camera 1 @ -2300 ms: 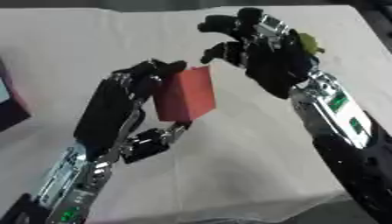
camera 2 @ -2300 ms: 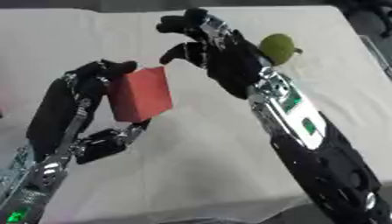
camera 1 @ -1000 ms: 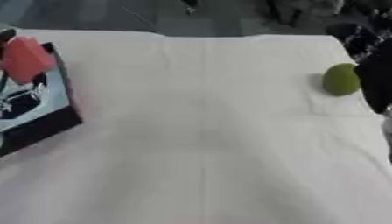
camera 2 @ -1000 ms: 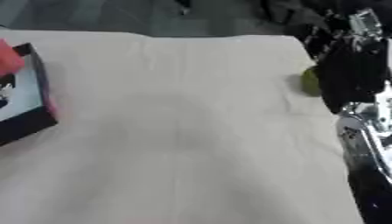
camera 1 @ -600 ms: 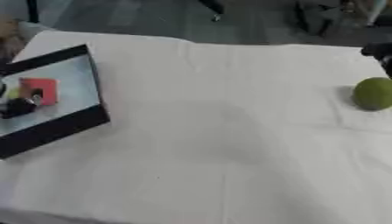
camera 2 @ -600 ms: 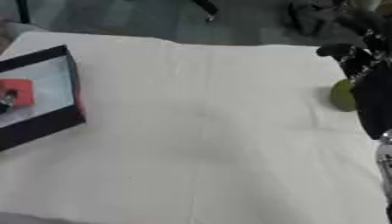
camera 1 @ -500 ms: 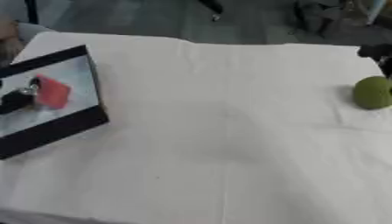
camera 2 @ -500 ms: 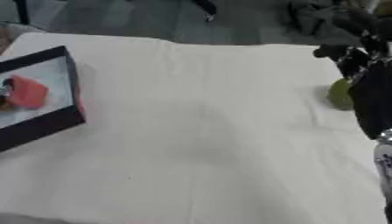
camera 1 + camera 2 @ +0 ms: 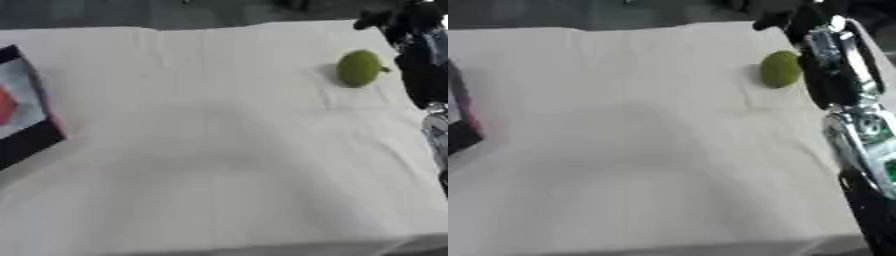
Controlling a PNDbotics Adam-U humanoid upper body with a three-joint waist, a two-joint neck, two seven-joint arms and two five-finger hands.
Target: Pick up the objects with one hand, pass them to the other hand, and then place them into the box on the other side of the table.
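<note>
Tabletop, white cloth, wide bare stretch across near and middle ground. Box, black-walled, at left edge, mostly cut off; red object inside, shape unclear. Green fruit, far right, near the far edge, long axis roughly level, resting alone. Right hand, top right corner just beyond the fruit, blurred; fingers' state cannot be told. Left hand out of view.

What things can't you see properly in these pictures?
- Right hand: blurred at the top edge in both views, so its fingers are unclear.
- Left hand: in neither view.
- Box: cut off by the left edge.
- Red thing inside: only a blurred sliver shows.
- Green fruit: too blurred to name.
</note>
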